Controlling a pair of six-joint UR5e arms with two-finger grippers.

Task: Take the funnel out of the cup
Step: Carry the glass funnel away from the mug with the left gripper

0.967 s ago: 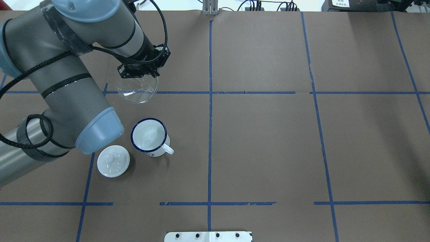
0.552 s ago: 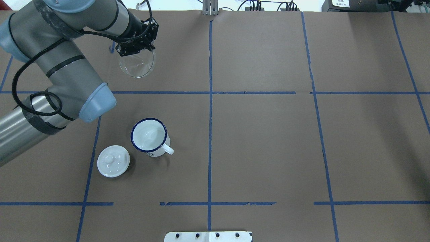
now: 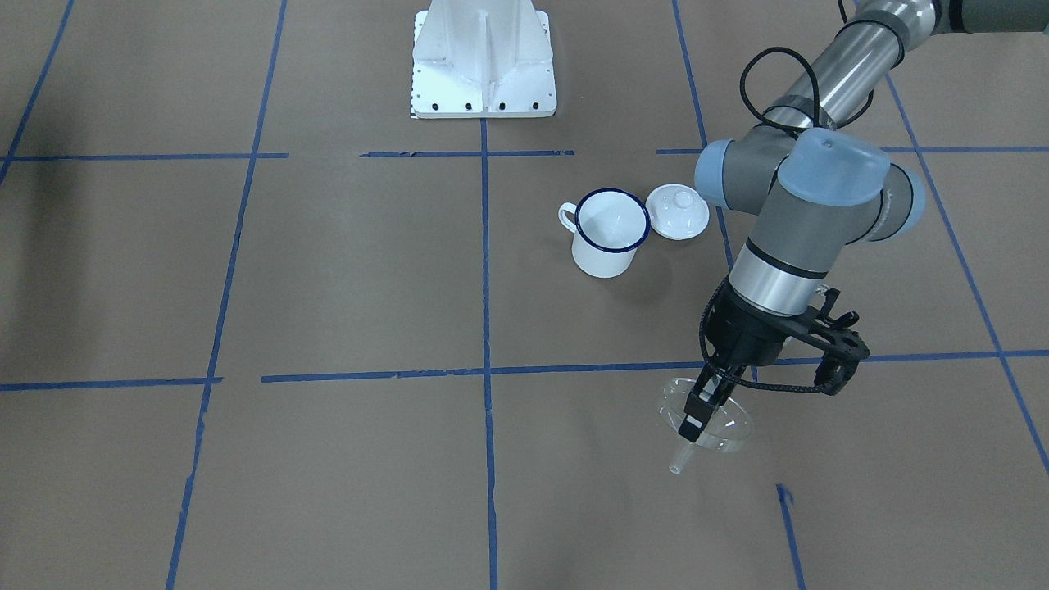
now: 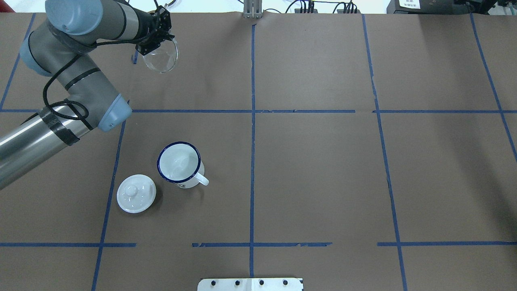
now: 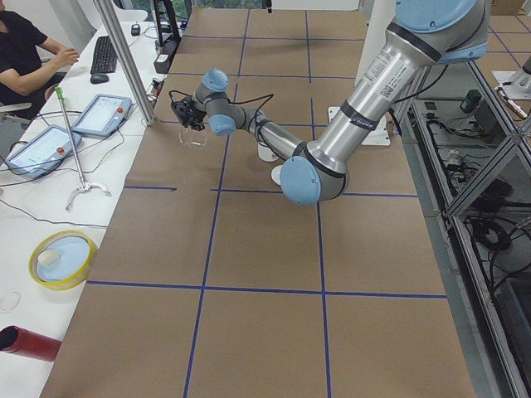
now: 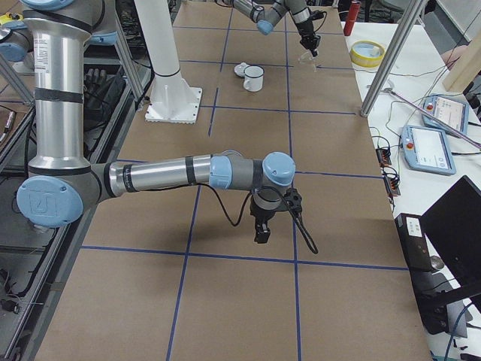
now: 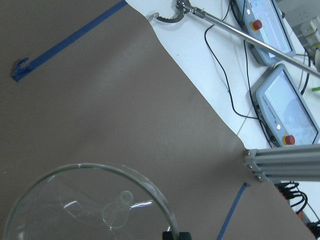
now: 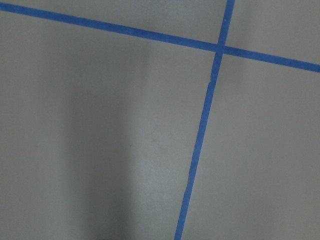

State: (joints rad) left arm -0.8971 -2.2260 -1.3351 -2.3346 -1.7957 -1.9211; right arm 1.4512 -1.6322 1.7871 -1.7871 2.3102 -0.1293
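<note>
The clear funnel [image 4: 164, 61] hangs tilted from my left gripper [image 4: 152, 45], which is shut on its rim, low over the table's far left part. In the front view the funnel [image 3: 732, 426] has its stem pointing down and sideways under the gripper [image 3: 697, 416]. The left wrist view shows the funnel's cone [image 7: 60, 200] from above. The white cup [image 4: 179, 163] with a dark blue rim stands upright and empty, well apart from the funnel, and also shows in the front view [image 3: 606, 246]. My right gripper [image 6: 261, 230] shows only in the exterior right view, empty, and I cannot tell whether it is open or closed.
A white domed lid [image 4: 136, 193] with a knob lies beside the cup, on its left in the overhead view. The table's far edge [image 7: 200, 90] is close beyond the funnel, with cables and operator panels [image 7: 285, 107] past it. A white mount plate [image 4: 250, 284] sits at the near edge.
My left arm has carried the funnel away from the cup toward the table's far left edge. The cup and lid have not moved.
</note>
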